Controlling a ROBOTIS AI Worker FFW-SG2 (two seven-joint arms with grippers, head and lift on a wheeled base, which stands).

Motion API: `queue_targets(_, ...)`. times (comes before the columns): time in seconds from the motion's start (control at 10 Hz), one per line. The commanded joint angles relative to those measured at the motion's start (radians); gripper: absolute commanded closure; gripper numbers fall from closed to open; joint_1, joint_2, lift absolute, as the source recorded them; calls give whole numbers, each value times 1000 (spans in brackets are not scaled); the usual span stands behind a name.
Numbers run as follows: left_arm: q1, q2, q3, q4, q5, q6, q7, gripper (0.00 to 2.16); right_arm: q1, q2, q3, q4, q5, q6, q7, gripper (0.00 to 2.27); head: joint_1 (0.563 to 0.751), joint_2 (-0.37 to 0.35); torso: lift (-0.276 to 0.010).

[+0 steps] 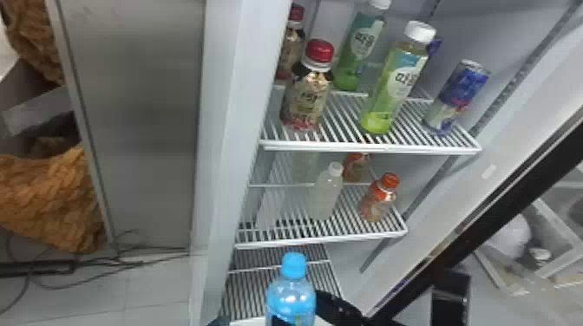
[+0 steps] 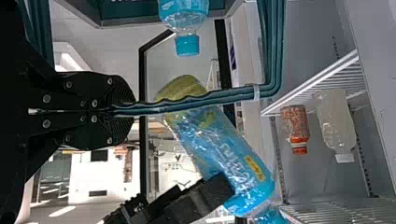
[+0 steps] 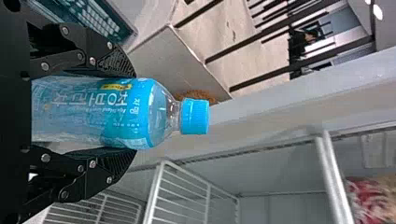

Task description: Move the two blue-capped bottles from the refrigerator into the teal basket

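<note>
With a blue-capped bottle [image 1: 291, 299] at six o'clock gripped by the right hand [image 3: 133, 114], and the handle [image 2: 210, 97] of the teal basket [image 2: 135, 11] clamped by the left hand [image 2: 130, 112], watch for a tilted lowering snagging that handle or toppling the second bottle [image 2: 184, 21] inside.

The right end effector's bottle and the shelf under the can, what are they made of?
The bottle looks like glossy plastic: its shoulder is clear and shiny. The shelf looks like white-coated metal, maybe plastic: thin, straight bars with gaps.
</note>
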Motion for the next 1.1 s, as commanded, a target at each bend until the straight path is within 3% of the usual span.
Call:
queue_targets(0.0, 1, 0, 0, 0, 0, 0, 0, 1157, 6, -3, -4, -4, -2, 40, 9, 633, 695, -350, -166)
queue_targets(0.5, -1, 0, 0, 0, 0, -3, 0, 1157, -53, 2, -7, 119, -25, 133, 85, 633, 695, -350, -166)
queue_targets(1.0, -1, -4, 3, 0, 5, -7, 0, 1157, -159, 6, 48, 322, -33, 32, 117, 634, 695, -350, -166)
